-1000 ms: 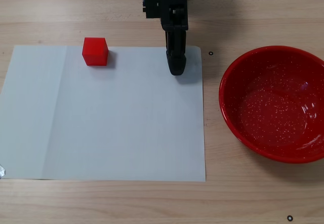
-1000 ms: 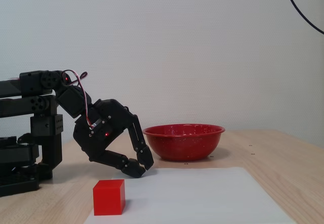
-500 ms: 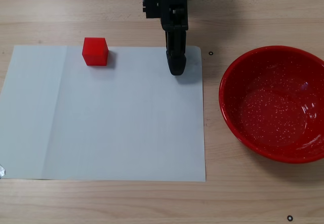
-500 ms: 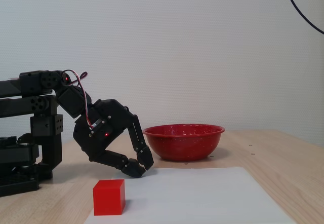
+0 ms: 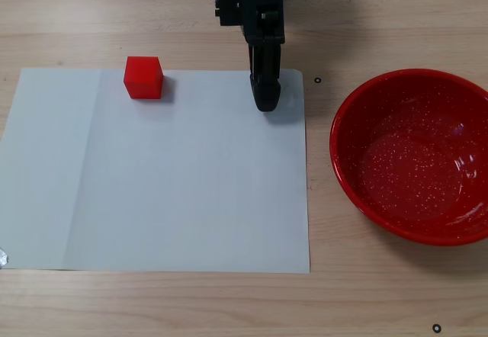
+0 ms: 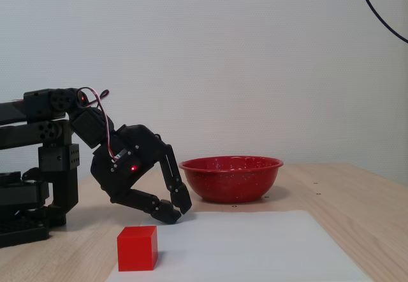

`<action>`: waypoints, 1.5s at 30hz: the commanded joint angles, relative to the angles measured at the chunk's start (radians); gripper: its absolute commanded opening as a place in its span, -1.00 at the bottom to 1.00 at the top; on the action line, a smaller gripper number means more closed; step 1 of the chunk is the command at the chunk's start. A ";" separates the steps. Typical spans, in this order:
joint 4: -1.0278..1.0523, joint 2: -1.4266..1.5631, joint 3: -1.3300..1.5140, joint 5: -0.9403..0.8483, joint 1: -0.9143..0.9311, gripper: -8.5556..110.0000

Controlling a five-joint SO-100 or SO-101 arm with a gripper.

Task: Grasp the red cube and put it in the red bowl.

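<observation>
Fixed views: gripper (image 5: 266, 102) upper centre, fingertips together, empty; red cube (image 5: 143, 77) upper left, ungrasped; red bowl (image 5: 358, 101) right. Approach pending: spread, shift left.

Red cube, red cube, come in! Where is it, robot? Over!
Gripper shut, empty, low over white paper. Red cube on paper's far edge, untouched. Red bowl empty, beside paper. Nothing in the way.

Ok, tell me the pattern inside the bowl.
Fine white speckles on glossy red, clearest looking down into the red bowl.
</observation>
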 commanded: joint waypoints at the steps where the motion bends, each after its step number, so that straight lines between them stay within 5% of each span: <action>1: 0.014 -0.044 -0.097 0.017 -0.015 -0.85; 45: 0.420 -0.821 -1.118 0.446 -0.552 -0.85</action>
